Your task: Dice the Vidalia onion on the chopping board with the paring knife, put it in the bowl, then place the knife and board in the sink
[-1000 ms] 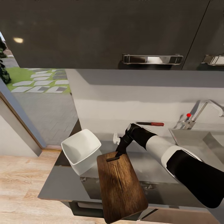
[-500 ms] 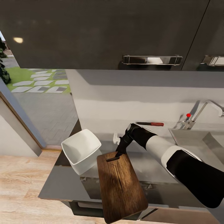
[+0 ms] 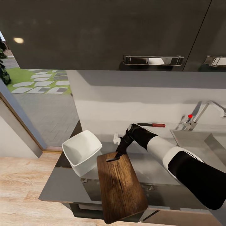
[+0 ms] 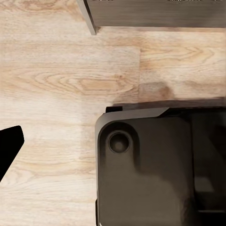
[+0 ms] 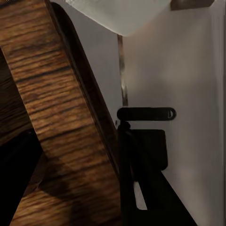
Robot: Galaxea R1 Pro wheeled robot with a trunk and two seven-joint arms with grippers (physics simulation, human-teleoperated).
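1 pincer (image 3: 116, 156) grips the unlabelled chopping board (image 3: 121, 185).

Head view looked down from above onto countertop (image 3: 62, 188) and chopping board (image 3: 121, 188). Right wrist view pressed close against the same board's (image 5: 52, 108) end. Left wrist view faced wooden floor (image 4: 61, 84).

I can read no text, label, brand, number or sign anywhere in these views. The glossy upper cabinets (image 3: 94, 31) and their chrome handle (image 3: 153, 60) bear no lettering that I can see. The chopping board (image 3: 121, 186) shows wood grain alone, and the white bowl (image 3: 82, 151) at the bench's left end is plain. The red knob (image 3: 190, 116) on the tap carries no mark I can make out.
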